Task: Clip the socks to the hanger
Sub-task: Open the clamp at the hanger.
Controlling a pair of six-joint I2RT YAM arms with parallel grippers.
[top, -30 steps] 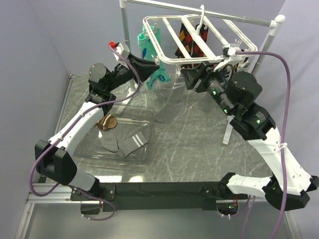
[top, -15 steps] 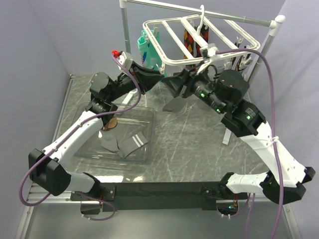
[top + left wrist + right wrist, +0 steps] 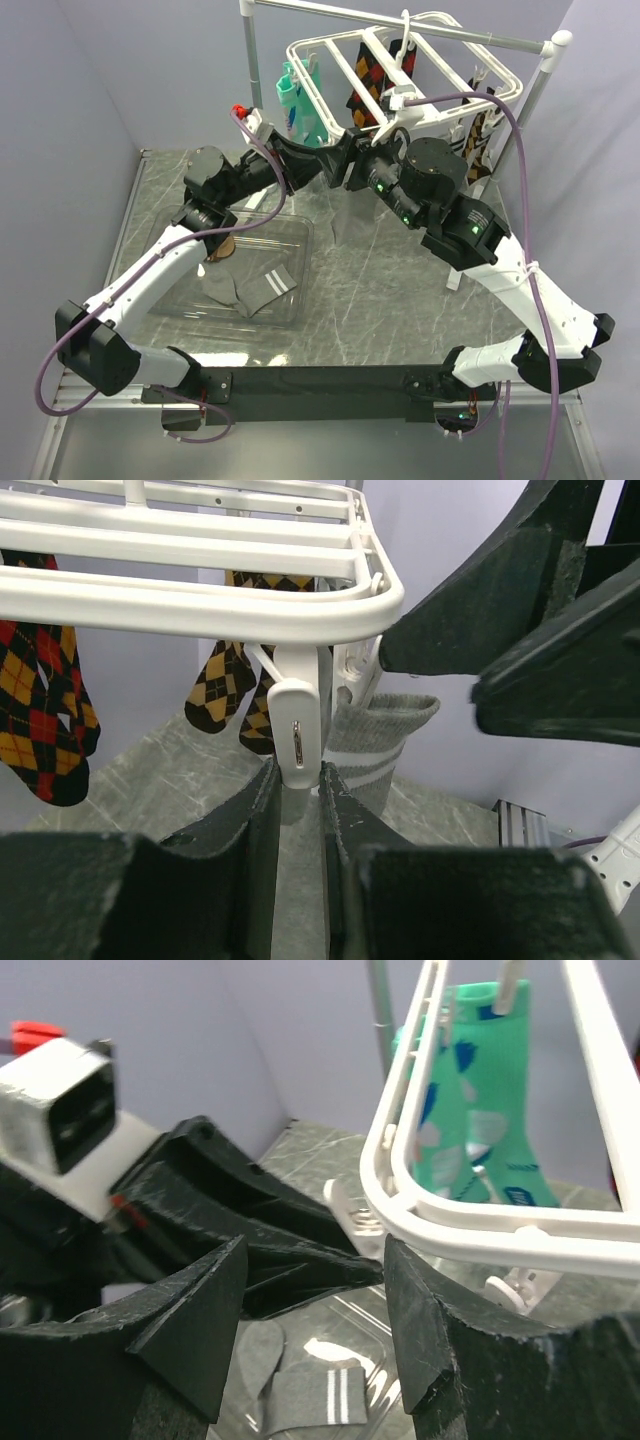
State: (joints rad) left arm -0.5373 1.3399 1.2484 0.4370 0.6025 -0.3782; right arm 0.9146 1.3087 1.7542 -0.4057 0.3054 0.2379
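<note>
Left gripper (image 3: 297, 770): narrow, pinched on dangling white clip (image 3: 297, 720) under rounded corner of hanger (image 3: 200, 590). Grey striped sock (image 3: 378, 742): hung just behind clip, slightly right; its hold could not be told. Right gripper (image 3: 312, 1248): jaws stood wide, nothing between.

Hanger (image 3: 180, 595) is hanging off rail stand (image 3: 250, 70) at table's (image 3: 400, 270) 12 o'clock. Bin (image 3: 270, 240) is sitting at 9, socks (image 3: 265, 285) lying in it. Another sock (image 3: 375, 735) is dangling just behind clip (image 3: 298, 720). Left gripper (image 3: 298, 780) is straddling that clip, right gripper (image 3: 315, 1250) sitting at its 3.
</note>
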